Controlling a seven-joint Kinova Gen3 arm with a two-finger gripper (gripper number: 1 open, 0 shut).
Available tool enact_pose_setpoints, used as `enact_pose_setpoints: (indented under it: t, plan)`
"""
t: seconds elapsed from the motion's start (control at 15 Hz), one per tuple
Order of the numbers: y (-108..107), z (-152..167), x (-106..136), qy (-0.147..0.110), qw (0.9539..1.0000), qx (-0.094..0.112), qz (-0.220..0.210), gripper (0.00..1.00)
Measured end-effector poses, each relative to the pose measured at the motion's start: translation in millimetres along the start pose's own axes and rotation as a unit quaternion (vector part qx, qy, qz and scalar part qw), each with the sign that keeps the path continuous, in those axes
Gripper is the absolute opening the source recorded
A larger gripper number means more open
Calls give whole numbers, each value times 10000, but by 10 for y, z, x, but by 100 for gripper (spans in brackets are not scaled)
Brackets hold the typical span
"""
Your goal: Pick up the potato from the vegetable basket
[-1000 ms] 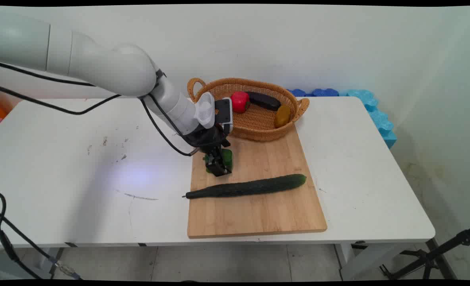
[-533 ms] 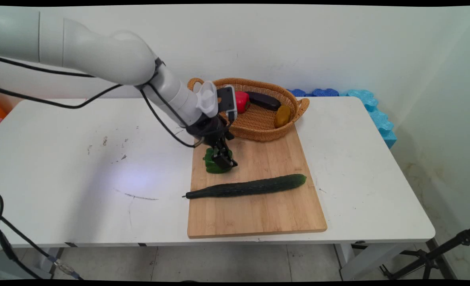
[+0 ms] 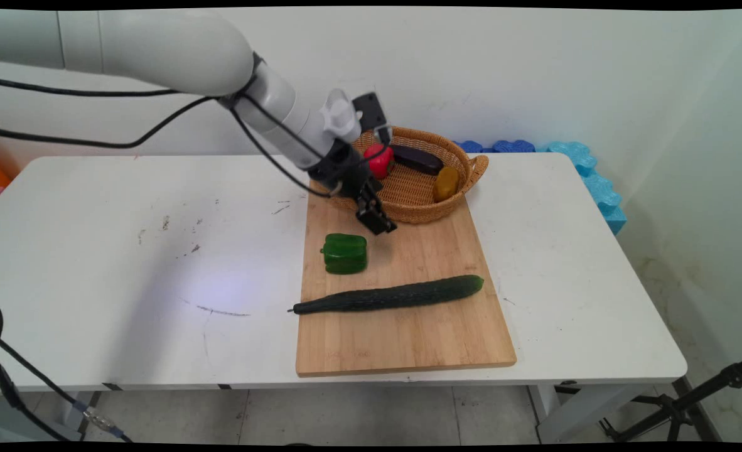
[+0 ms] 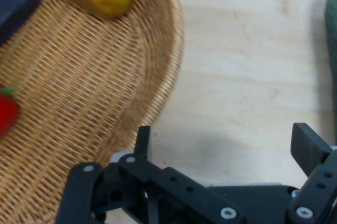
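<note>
Tool (image 3: 380, 225) spread, empty; hides wicker basket (image 3: 452, 207) front-left rim.

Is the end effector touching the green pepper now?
Apart. The main view shows the end effector raised above the cutting board, with bare wood between it and the green pepper; its fingers are open and empty.

Pepper (image 3: 344, 253) and, nearer, cucumber (image 3: 388, 295) on board (image 3: 408, 339); basket (image 3: 408, 194) of vegetables at far edge.
</note>
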Motion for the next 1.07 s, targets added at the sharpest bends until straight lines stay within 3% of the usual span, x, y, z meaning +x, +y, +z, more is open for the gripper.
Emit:
enact_pose_setpoints:
  t: [0.53, 1.07]
  plan:
    - [-245, 70, 335, 259, 9974, 263, -612, 100]
    - [-516, 516, 584, 411, 9923, 469, -1075, 100]
